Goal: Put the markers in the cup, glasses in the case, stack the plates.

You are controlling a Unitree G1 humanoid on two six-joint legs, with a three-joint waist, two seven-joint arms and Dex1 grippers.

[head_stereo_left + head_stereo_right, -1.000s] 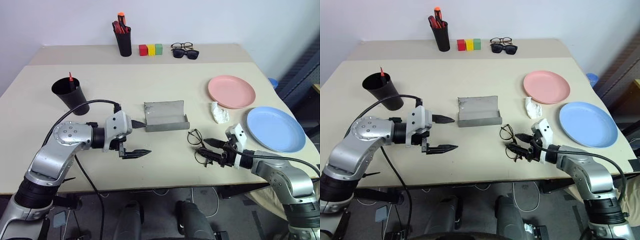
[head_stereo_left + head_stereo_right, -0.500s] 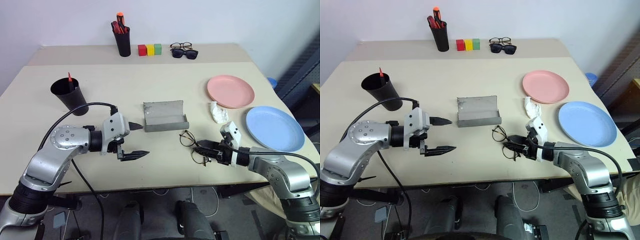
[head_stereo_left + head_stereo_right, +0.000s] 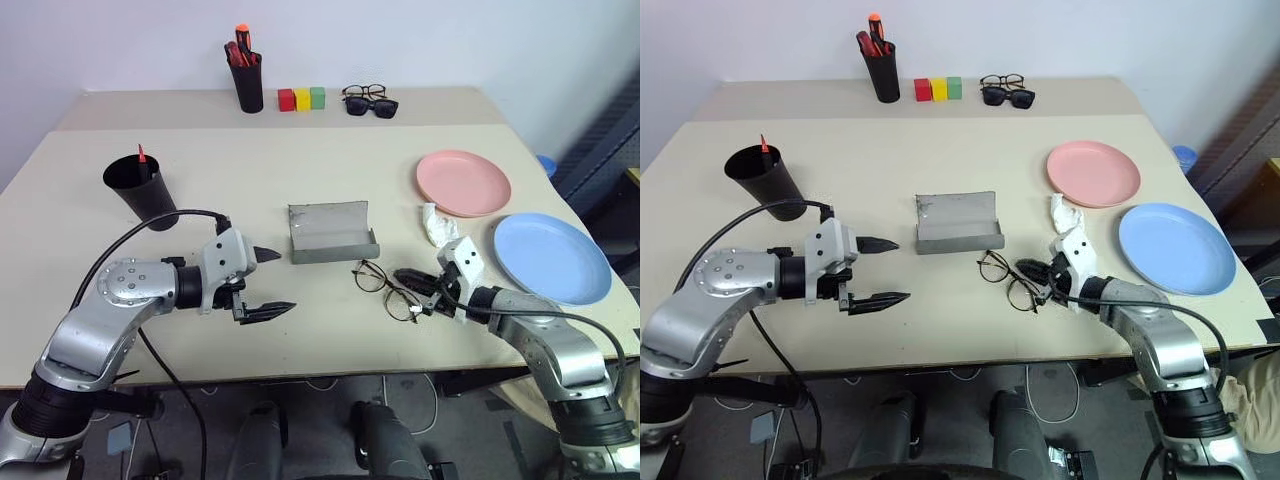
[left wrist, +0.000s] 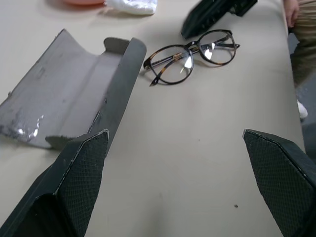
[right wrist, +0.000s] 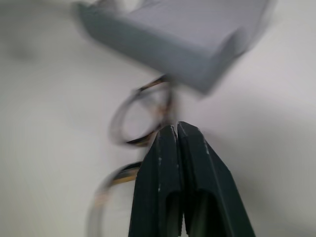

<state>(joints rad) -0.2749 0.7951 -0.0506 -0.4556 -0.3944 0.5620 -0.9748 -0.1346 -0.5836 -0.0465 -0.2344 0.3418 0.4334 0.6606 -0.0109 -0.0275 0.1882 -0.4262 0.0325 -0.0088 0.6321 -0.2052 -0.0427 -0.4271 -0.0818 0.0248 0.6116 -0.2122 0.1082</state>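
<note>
The right gripper has its two black fingers pressed together just beside the glasses, which lie on the beige surface just in front of the case. In the right wrist view the fingers meet with no gap, the round lenses showing blurred just past their tips and the grey case beyond them. The left gripper hangs just above the surface with its fingers spread wide apart and nothing between them, pointing toward the case from the left. In the left wrist view the wire-frame glasses rest flat beside the open case, with the tip of the right gripper just beyond their far side.

The case lies open at the middle of the surface, its lid tilted back. A crumpled white tissue sits near the right gripper, between the case and the plates. The salmon pink plate and the light blue plate lie side by side at the right, not stacked. At the left stands the black cup with a red marker poking out of it. Along the far edge stand a pen holder of red and orange markers, three coloured blocks, and two more pairs of glasses.
</note>
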